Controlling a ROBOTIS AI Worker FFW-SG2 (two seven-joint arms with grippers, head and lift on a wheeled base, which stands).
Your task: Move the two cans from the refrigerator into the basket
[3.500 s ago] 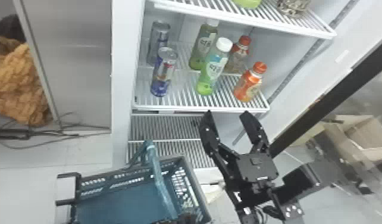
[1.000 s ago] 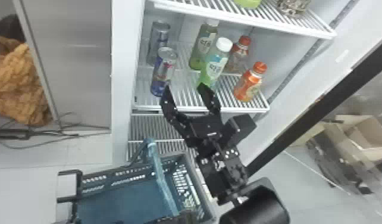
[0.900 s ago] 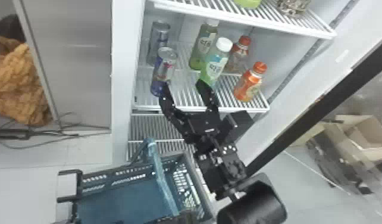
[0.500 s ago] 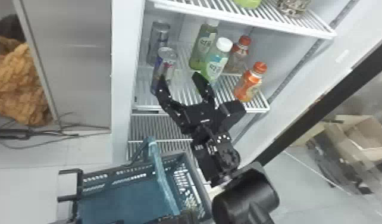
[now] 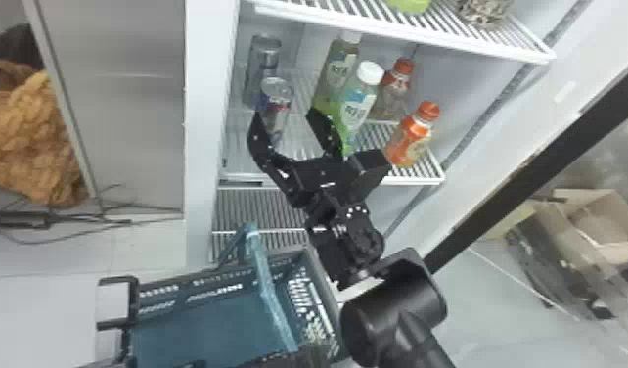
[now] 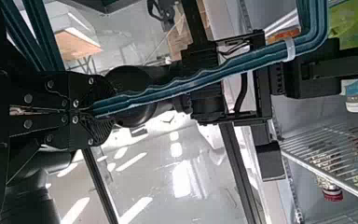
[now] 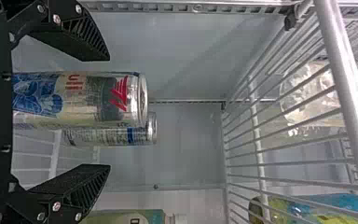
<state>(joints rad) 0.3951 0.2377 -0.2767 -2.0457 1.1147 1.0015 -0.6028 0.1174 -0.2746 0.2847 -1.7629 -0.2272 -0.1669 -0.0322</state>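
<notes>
My right gripper (image 5: 283,115) stands open at the front can (image 5: 277,98), which is upright on the refrigerator shelf between its fingers. Behind that can is the rear can (image 5: 262,61). Seen from the right wrist, the right gripper (image 7: 108,112) has one finger to each side of the front can (image 7: 81,99), apart from it, with the rear can (image 7: 121,136) beyond. At the bottom edge of the head view, my left gripper (image 5: 301,356) holds the handle (image 5: 267,288) of the basket (image 5: 323,286). In the left wrist view the left gripper (image 6: 100,110) is shut on this teal handle (image 6: 186,84).
Right of the cans stand green bottles (image 5: 355,107) and orange-capped bottles (image 5: 412,137). An upper wire shelf (image 5: 425,36) overhangs them. The refrigerator's left side wall (image 5: 205,122) is close beside the cans. A dark door edge (image 5: 533,161) slants along the right.
My right gripper has moved left and farther into the refrigerator, from in front of the shelf to around the front can. The left gripper and the basket look nearly unmoved.
</notes>
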